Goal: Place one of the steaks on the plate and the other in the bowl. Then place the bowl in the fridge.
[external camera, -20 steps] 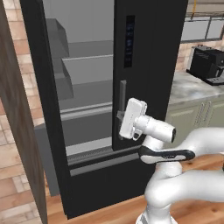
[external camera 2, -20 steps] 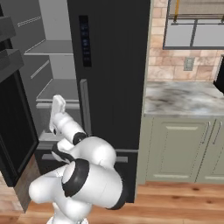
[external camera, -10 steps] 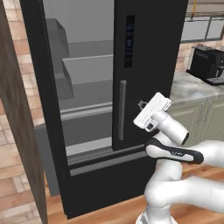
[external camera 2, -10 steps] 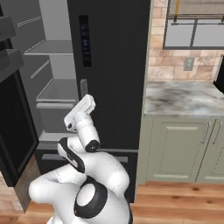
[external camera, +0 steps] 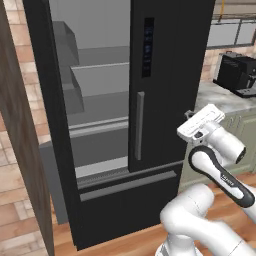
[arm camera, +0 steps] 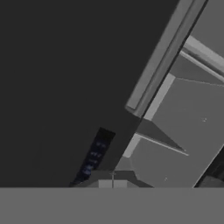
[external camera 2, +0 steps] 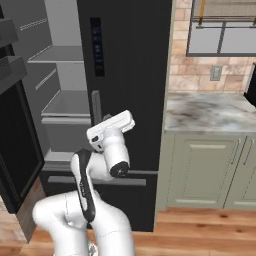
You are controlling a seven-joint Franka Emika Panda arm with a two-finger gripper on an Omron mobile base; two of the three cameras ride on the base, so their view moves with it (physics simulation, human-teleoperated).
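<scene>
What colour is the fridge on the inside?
Grey; the fridge interior shows best in the left base view.

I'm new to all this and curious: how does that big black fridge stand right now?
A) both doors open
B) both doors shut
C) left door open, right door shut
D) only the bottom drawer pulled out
C: the fridge shows its grey shelves on the left, while the right door with the display panel is shut.

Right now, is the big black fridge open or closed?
Half open. The fridge has its left door swung out, so the grey shelves inside show. Its right door, with the small display panel, is shut.
</scene>
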